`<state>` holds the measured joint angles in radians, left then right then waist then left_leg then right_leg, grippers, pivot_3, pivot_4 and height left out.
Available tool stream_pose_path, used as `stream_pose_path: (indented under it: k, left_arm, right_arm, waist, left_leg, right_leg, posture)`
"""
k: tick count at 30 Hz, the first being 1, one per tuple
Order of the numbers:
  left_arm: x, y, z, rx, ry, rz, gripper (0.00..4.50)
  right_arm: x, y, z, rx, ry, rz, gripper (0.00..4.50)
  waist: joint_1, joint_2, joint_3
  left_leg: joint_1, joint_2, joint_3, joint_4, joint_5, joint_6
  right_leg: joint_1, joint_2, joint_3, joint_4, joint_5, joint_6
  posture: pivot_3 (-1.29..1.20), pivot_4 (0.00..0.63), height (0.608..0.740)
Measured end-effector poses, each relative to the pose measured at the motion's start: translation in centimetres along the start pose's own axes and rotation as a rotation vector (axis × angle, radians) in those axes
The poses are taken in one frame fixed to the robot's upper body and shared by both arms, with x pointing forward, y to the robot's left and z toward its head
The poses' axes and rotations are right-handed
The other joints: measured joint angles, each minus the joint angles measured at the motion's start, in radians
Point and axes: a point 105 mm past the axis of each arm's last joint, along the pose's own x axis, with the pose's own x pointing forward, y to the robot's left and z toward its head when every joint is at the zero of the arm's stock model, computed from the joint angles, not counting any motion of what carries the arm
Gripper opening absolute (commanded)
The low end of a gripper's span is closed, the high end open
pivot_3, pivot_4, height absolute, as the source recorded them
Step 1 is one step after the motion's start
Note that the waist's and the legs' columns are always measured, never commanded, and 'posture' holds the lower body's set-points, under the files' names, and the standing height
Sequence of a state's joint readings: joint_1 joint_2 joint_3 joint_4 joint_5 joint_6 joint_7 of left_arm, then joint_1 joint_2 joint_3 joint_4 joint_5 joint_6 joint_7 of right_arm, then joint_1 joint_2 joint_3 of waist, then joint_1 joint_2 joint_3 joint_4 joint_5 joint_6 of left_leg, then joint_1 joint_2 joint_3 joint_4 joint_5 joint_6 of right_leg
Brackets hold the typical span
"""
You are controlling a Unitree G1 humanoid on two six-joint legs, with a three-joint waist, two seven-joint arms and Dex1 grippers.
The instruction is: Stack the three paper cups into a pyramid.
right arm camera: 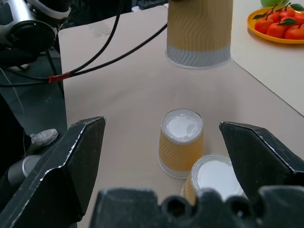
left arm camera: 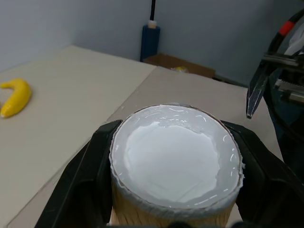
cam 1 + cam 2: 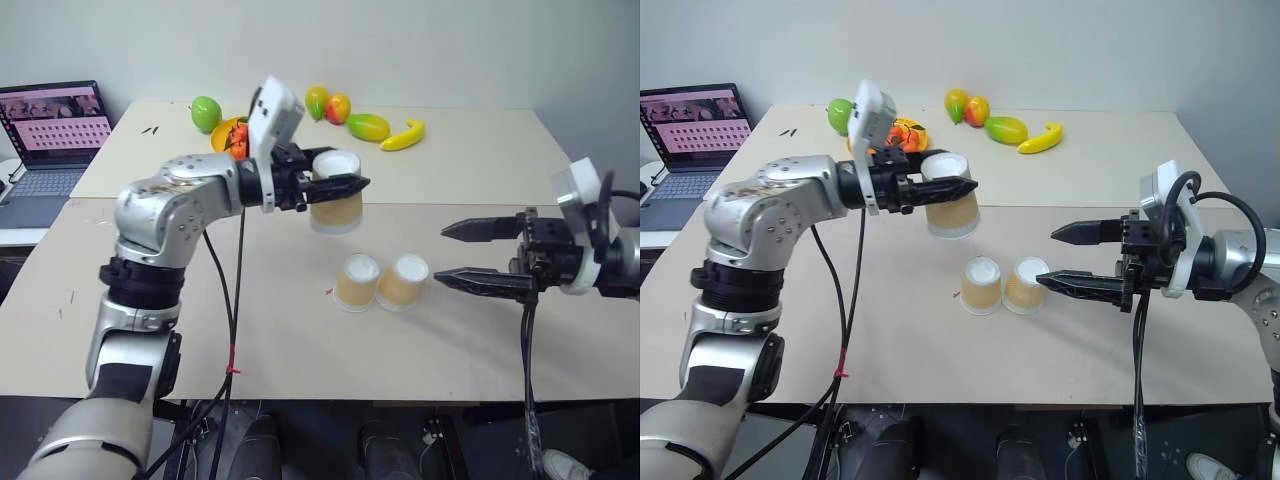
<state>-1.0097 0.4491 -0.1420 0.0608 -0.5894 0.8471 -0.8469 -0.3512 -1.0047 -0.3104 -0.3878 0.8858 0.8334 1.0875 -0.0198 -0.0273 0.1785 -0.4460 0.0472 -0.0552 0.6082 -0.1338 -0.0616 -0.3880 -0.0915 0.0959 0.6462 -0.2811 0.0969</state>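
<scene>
Above the tan table (image 3: 300, 340), the left gripper (image 3: 345, 185) holds one paper cup (image 3: 336, 205) upside down in the air, its two black fingers clamped on the cup's sides just under the white base. In the left wrist view that white base (image 2: 176, 156) faces the camera with a finger (image 2: 90, 175) pressed against each side. The raised cup hangs clear of the table, up and a little toward the far edge from the other two.

Those two cups stand upside down on the table, side by side and touching or very nearly so: the left cup (image 3: 357, 281) and the right cup (image 3: 403, 280). Nothing rests on their white bases.

The right gripper (image 3: 470, 255) hovers level just to the right of this pair, pointing toward them with its jaws spread wide and nothing between them. Its lower fingertip (image 3: 445, 278) is in the air, well above the right cup's height and short of it. From the right wrist view the pair sits between the two open fingers and further out, with the held cup (image 1: 199, 33) hanging above them.

At the far side of the table lie a banana (image 3: 404, 135), a green apple (image 3: 206, 113), mangoes (image 3: 340, 108) and a yellow plate of oranges (image 1: 278, 26). A laptop (image 3: 50, 140) stands open on a separate surface to the left
</scene>
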Motion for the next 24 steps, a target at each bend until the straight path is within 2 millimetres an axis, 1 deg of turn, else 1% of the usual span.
stream_pose_path:
  k: [2, 3, 8, 13, 17, 24]
  left_arm:
    - [1.1, -0.2, -0.7, -0.015, 0.038, -0.027, 3.11]
    - [1.3, -0.2, -0.8, -0.015, 0.046, -0.034, 3.11]
    - [2.9, -1.3, -0.6, 0.018, 0.061, -0.097, 3.11]
    - [4.5, -2.9, -0.8, 0.047, 0.067, -0.168, 3.11]
    - [5.0, -3.5, 0.0, 0.087, 0.054, -0.189, 3.11]
    - [5.7, -4.3, 0.0, 0.149, 0.049, -0.22, 3.11]
  right_arm:
    - [-0.1, 0.1, -0.3, 0.004, -0.001, -0.025, 4.5]
    - [-0.2, 0.1, -0.4, 0.005, -0.001, -0.03, 4.5]
    - [-0.5, 0.5, -0.9, 0.006, -0.003, -0.073, 4.5]
    - [-0.6, 0.9, -1.5, 0.013, -0.007, -0.104, 4.5]
    - [-0.8, 1.0, -1.4, 0.008, -0.019, -0.127, 4.5]
    - [-0.6, 1.4, -1.5, 0.019, -0.031, -0.134, 4.5]
  waist:
    - [0.003, 0.0, 0.0]
    - [0.003, 0.0, 0.0]
    - [0.005, 0.0, 0.0]
    - [0.004, 0.0, 0.0]
    - [0.002, 0.0, 0.0]
    - [0.005, 0.0, 0.0]
  left_leg:
    - [0.0, 0.0, 0.0, 0.0, 0.0, 0.0]
    - [0.0, 0.0, 0.0, 0.0, 0.0, 0.0]
    - [0.0, 0.0, 0.0, 0.0, 0.0, 0.0]
    - [0.0, 0.0, 0.0, 0.0, 0.0, 0.0]
    - [0.0, 0.0, 0.0, 0.0, 0.0, 0.0]
    - [0.0, 0.0, 0.0, 0.0, 0.0, 0.0]
  right_leg:
    - [0.0, 0.0, 0.0, 0.0, 0.0, 0.0]
    - [0.0, 0.0, 0.0, 0.0, 0.0, 0.0]
    - [0.0, 0.0, 0.0, 0.0, 0.0, 0.0]
    - [0.0, 0.0, 0.0, 0.0, 0.0, 0.0]
    - [0.0, 0.0, 0.0, 0.0, 0.0, 0.0]
    - [0.0, 0.0, 0.0, 0.0, 0.0, 0.0]
  posture:
    - [0.0, 0.15, 0.732]
    - [0.0, 0.15, 0.732]
    - [0.0, 0.15, 0.732]
    - [0.0, 0.15, 0.732]
    - [0.0, 0.15, 0.732]
    - [0.0, 0.15, 0.732]
